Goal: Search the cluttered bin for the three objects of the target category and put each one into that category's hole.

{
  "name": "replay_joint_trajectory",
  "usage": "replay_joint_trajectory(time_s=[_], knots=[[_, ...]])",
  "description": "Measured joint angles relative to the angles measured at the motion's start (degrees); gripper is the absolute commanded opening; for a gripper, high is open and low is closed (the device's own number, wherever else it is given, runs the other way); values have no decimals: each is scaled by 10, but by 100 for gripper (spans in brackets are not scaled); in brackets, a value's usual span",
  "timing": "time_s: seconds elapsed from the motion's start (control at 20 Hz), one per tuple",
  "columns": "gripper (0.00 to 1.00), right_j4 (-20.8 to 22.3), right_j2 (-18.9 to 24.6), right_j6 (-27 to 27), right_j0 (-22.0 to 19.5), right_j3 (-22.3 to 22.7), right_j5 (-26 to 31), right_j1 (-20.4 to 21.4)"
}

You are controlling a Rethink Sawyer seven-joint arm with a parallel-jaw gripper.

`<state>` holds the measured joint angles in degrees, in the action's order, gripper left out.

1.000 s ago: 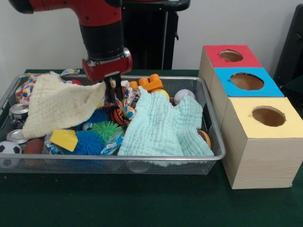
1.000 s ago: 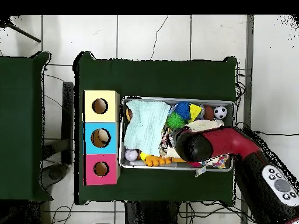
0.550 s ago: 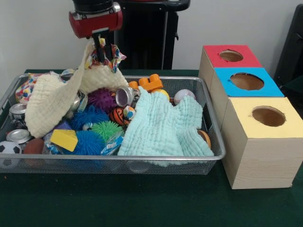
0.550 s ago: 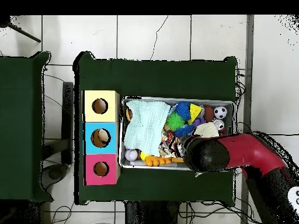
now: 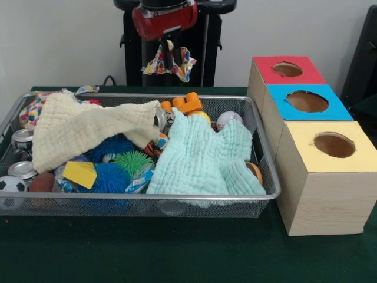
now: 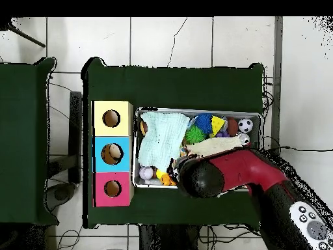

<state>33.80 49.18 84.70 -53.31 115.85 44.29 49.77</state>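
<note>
From the front, the red and black gripper [image 5: 169, 56] hangs high above the back rim of the wire mesh bin [image 5: 177, 200], clenched on a small multicoloured patterned cloth bag [image 5: 168, 62] that dangles clear of everything below. In the bin, a cream waffle-weave cloth [image 5: 82, 130] drapes over the left half and a pale mint waffle-weave cloth [image 5: 203, 156] covers the right half. Between them show a blue spiky ball [image 5: 109, 177], a green spiky ball [image 5: 132, 160] and a yellow block [image 5: 80, 174]. An orange plastic toy [image 5: 187, 103] sits by the back rim, a white baseball [image 5: 228, 119] near the back right corner, a small soccer ball [image 5: 10, 186] at the front left corner. Right of the bin stand three wooden boxes in a row, red-topped [image 5: 287, 71], blue-topped [image 5: 306, 102] and yellow-topped [image 5: 333, 146], each with a round hole.

From overhead, the red arm [image 6: 227, 172] covers the bin's lower right part; the bag and gripper tips are hidden beneath it.
</note>
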Motion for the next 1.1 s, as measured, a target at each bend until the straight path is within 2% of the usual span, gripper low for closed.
replay_joint_trajectory(time_s=[0.25,0.55,0.8,0.9,1.0,1.05,1.1], knots=[[0,-7,1,0,15,25,-17,1],[0,-12,-12,1,63,53,-48,4],[0,-52,-24,7,117,72,-71,17],[0,-83,-40,14,156,68,-73,22],[0,-94,-48,19,175,65,-73,23],[0,-109,-65,30,208,58,-73,25],[0,-114,-71,34,221,56,-73,26]])
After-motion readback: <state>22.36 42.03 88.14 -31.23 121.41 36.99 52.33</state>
